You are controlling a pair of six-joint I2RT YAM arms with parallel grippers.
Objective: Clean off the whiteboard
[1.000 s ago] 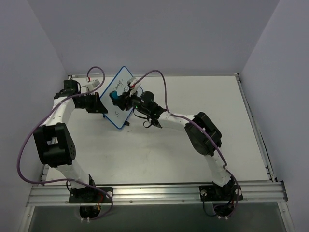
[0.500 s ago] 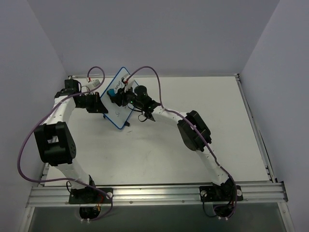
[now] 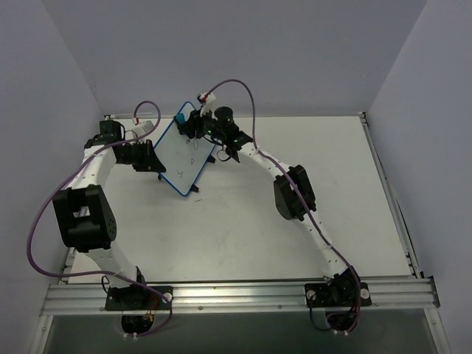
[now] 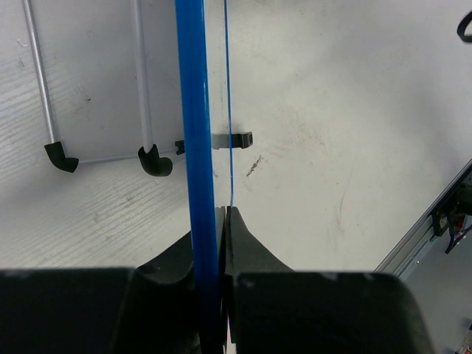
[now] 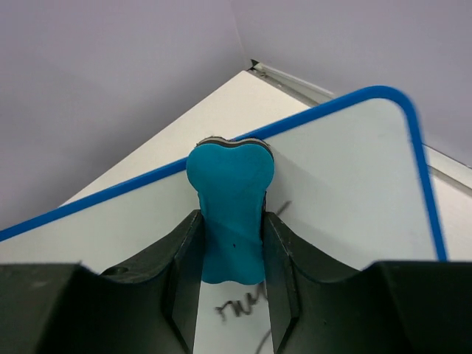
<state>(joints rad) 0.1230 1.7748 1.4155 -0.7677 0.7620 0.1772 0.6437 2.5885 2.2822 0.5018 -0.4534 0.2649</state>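
Note:
The whiteboard (image 3: 184, 156), white with a blue frame and black handwriting, stands tilted at the far left of the table. My left gripper (image 3: 153, 162) is shut on its left edge; the left wrist view shows the blue frame (image 4: 196, 140) edge-on between my closed fingers (image 4: 247, 258). My right gripper (image 3: 186, 124) is shut on a small blue eraser (image 5: 230, 214) and presses it on the board's top edge (image 5: 346, 177). Black writing (image 5: 243, 306) shows just below the eraser.
A black foot (image 4: 232, 140) of the board rests on the white table (image 3: 310, 177). Two metal rods with black ends (image 4: 151, 158) prop the board up from behind. Grey walls close in on the far side and both sides.
My right gripper has slid the eraser from the middle of the board up to its top edge. Some writing in the upper part is gone. The left gripper and board stayed put.

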